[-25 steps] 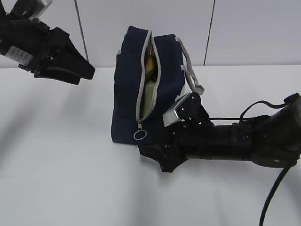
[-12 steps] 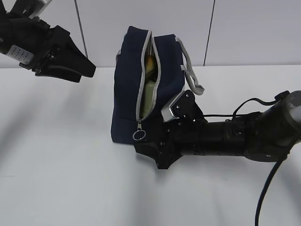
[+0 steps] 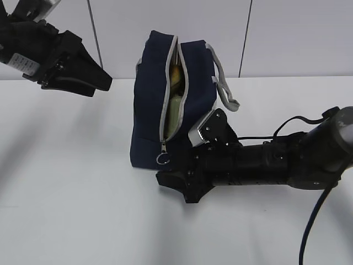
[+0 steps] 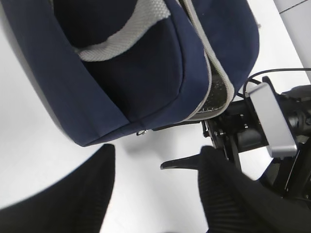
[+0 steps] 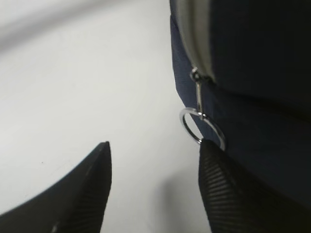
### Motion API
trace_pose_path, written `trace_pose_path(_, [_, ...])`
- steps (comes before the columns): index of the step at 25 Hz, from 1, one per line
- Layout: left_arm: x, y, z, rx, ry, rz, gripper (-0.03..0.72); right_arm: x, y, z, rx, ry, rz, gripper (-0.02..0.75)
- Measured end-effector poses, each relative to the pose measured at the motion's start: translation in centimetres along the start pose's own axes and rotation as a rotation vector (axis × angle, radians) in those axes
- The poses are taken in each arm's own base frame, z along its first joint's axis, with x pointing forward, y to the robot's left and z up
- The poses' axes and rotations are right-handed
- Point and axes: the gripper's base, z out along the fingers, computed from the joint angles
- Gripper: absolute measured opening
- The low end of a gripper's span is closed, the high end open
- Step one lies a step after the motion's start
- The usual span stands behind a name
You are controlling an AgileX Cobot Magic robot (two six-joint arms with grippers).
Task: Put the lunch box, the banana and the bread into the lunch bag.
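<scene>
The navy lunch bag (image 3: 148, 116) stands at the middle of the table with its grey zipper open. The pale green lunch box (image 3: 172, 113) shows in the slit. Above it is a yellow-brown thing (image 3: 175, 75); I cannot tell if it is the banana or the bread. The ring pull (image 3: 162, 158) hangs at the zipper's low end. My right gripper (image 3: 170, 185) is open, low at the bag's front. In the right wrist view (image 5: 155, 148) its right fingertip (image 5: 210, 150) is at the ring pull (image 5: 201, 127). My left gripper (image 3: 103, 87) is open and empty, up in the air left of the bag.
A grey strap handle (image 3: 225, 88) hangs off the bag's right side above my right arm (image 3: 265, 163). In the left wrist view the bag (image 4: 121, 87) and its strap (image 4: 121, 39) fill the top, beyond my left gripper (image 4: 156, 160). A white wall stands behind the table.
My right gripper has hardly moved; it is still low, just under the ring pull. The left arm and the bag have not moved.
</scene>
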Motion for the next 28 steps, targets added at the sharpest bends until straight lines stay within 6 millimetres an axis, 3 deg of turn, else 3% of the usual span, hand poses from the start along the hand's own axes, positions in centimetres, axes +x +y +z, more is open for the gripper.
trace_pose_path(17, [0.0,0.0,0.0,-0.001,0.001,0.003,0.392,-0.4,-1.0,0.6,0.040,0.002,0.009,0.425])
trace_pose_path(28, [0.0,0.0,0.0,-0.001,0.004,0.004,0.392,-0.1,-0.5,0.6,-0.024,0.046,0.031,0.425])
